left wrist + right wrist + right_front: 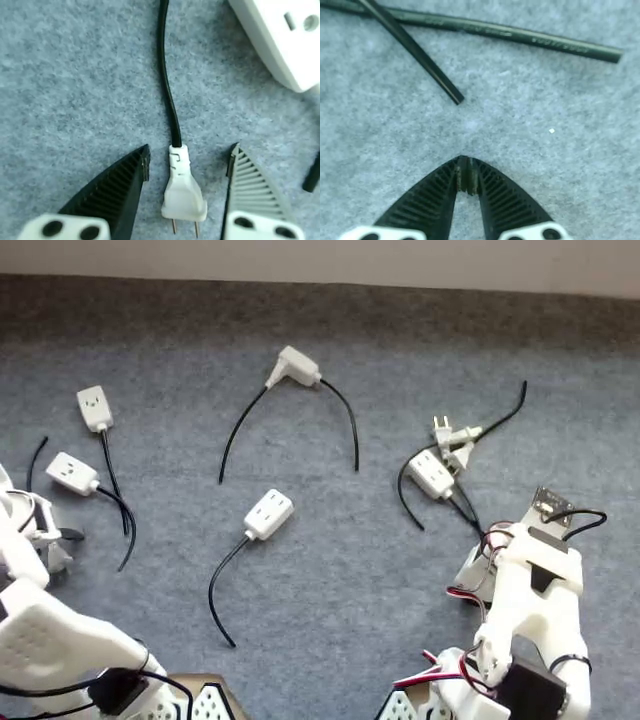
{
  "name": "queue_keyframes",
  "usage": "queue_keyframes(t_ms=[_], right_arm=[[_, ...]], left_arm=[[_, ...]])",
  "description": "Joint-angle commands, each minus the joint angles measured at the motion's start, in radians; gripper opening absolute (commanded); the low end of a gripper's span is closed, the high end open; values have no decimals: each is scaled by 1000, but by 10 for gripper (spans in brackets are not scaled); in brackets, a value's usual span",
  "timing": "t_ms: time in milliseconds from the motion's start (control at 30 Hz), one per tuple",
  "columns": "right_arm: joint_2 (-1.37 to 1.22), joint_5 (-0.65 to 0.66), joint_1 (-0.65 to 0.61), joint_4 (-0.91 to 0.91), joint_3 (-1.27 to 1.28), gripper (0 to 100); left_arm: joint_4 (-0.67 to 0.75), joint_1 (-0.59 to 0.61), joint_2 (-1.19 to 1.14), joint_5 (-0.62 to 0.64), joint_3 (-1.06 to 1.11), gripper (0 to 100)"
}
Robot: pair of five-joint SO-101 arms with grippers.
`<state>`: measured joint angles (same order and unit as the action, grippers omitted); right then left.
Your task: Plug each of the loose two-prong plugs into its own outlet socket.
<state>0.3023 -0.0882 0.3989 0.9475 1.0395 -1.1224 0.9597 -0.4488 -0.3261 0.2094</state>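
Grey felt carpet point(380, 570) carries everything. Toward its left side our left gripper point(189, 150), spread wide, straddles a white two-prong plug on black cord point(183, 195) — pickup is the step, we judge. Next, close and carry it to the white outlet block point(280, 40) nearby. Our right gripper point(468, 167) is pinched together, empty. Print on the black cable point(520, 34) — unreadable.

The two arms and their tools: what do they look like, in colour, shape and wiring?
Both arms are blocky white plastic. The right arm carries red, white and black wires; the left arm has black cables. The left tool has one black and one grey ribbed, pointed finger; the right tool has two black ones.
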Motion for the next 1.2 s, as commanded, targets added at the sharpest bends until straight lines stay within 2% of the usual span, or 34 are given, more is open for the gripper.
queue_keyframes(t_ms=[0, 267, 400, 600, 700, 900, 1167], right_arm=[[-7, 11, -7, -36, 4, 9], [-7, 11, -7, -36, 4, 9], [-7, 11, -7, -36, 4, 9], [-7, 11, -7, -36, 4, 9], [-7, 11, -7, -36, 4, 9], [-7, 11, -7, -36, 4, 9], [-7, 11, -7, -36, 4, 9]], left_arm=[[-114, 19, -24, -14, -41, 238], [-209, -67, -24, -14, -16, 236], [-216, -77, -18, -9, -19, 188], [-212, -116, 133, -8, 68, 168], [-206, -170, 226, 38, 147, 168], [-107, -289, 328, 127, 295, 168], [-109, -392, 401, 215, 297, 168]])
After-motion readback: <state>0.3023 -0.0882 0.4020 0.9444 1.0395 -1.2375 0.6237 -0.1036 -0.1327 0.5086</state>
